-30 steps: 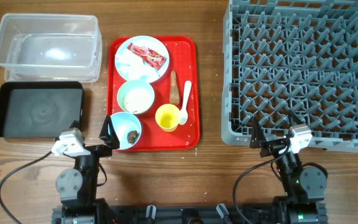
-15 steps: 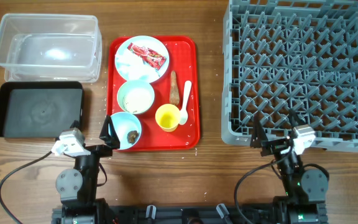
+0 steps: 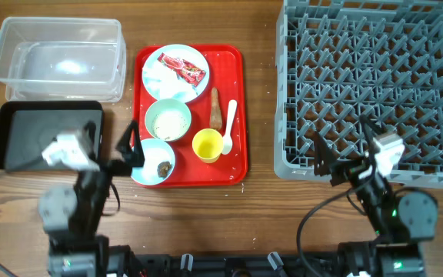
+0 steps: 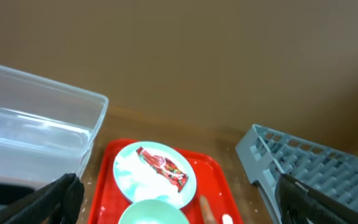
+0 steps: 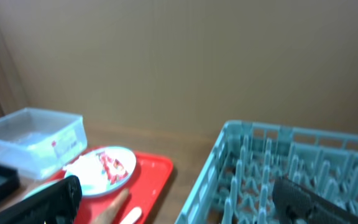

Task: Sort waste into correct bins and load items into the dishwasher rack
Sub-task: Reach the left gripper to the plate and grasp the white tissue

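While my left gripper (image 3: 130,148) hangs wide apart by the red tray's (image 3: 238,115) near left corner and my right gripper (image 3: 344,143), equally spread, by the grey rack's (image 3: 375,46) near edge, the red snack wrapper (image 3: 181,69) lies on the pale blue plate (image 3: 178,94) at the tray's far end.

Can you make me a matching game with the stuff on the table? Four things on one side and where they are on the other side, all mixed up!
Things:
1. red snack wrapper
2. small brown lump
3. white spoon
4. black tray

Places:
A. inside a bowl
B. right next to the clear tub
C. on the round plate
D. on the red serving tray, beside the yellow cup

Right pairs: 1-C, 2-A, 3-D, 4-B.
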{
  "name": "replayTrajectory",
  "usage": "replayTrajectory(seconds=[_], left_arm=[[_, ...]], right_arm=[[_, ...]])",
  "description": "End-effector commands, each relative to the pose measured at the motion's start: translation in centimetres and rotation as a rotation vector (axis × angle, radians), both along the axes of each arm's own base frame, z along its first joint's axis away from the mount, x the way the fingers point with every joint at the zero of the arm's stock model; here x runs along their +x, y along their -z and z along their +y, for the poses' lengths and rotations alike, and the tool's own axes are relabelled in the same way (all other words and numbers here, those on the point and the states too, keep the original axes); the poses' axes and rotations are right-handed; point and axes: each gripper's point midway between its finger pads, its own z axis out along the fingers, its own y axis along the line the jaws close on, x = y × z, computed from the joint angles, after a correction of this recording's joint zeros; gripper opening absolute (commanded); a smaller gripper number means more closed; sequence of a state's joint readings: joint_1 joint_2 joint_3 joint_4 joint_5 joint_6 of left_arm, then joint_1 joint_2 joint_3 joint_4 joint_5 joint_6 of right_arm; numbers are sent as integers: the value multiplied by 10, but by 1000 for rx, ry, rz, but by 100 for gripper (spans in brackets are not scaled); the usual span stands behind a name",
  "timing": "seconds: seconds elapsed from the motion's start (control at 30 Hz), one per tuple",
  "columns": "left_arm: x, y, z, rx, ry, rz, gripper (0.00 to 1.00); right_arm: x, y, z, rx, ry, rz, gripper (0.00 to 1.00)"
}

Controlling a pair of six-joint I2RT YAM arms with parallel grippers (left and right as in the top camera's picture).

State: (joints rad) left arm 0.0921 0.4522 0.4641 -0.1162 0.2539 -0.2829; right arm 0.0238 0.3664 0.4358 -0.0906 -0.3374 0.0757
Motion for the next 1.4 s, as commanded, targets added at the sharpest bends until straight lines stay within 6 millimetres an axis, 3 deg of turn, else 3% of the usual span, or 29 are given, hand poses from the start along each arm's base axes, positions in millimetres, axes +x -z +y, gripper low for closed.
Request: replayTrajectory(seconds=[0.0,0.1,0.23,0.37,0.47,0.53,0.63,0.87,1.37], left_arm=[[36,-24,-4,2,44,152,100],[77,-21,-6,29,39,388,100],[132,7,-18,133,-16,681,100],[178,58,-67,210,68,845,100],[200,117,-102,201,125,914,100],[208,140,-110,208,133,933,100],[211,165,-99,33,-76,1016,100],[231,177,-91,-10,-186,962,100],[238,248,-92,3,-211,1046,100]], right_arm=[[14,-23,6,-61,-39,85,100],[32,-19,6,-100,-44,264,100],[50,4,6,-99,-54,472,100],[65,40,10,-73,-72,613,100],[70,59,17,-36,-108,691,100],[70,67,22,-2,-131,737,100],[72,76,26,9,-152,771,100],[72,80,26,21,-147,789,100],[72,80,26,21,-147,790,100]])
